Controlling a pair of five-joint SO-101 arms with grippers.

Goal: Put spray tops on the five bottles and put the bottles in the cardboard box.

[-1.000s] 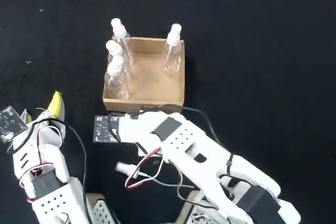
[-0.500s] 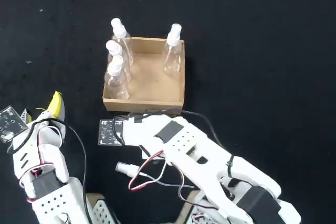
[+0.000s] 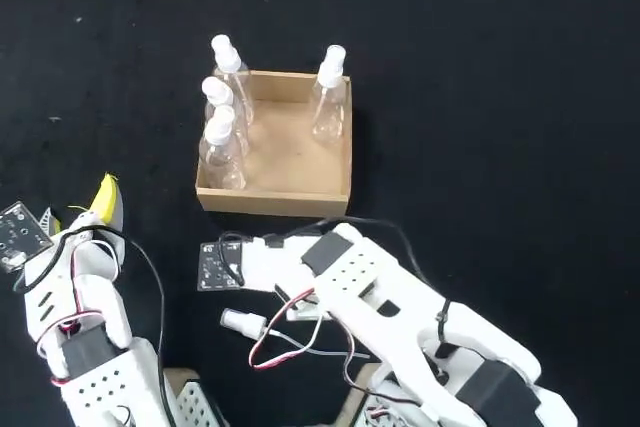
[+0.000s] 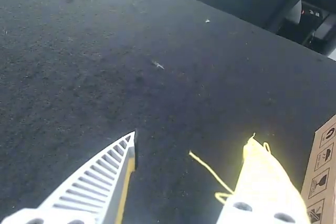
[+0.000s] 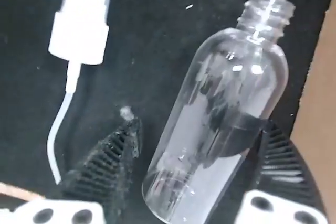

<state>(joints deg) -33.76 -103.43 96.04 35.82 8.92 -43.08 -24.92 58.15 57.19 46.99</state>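
Beside the cardboard box [image 3: 275, 197], the uncapped bottle [image 5: 231, 82] lies flat between the right gripper's [image 5: 199, 129] spread jaws, with the spray top [image 5: 79, 30] nearby. It should probably close gently mid-body, leaving the neck free. The left gripper [image 4: 191, 139] hangs spread over the table [image 4: 105, 51].

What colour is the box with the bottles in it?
Brown. The box shows best in the high view.
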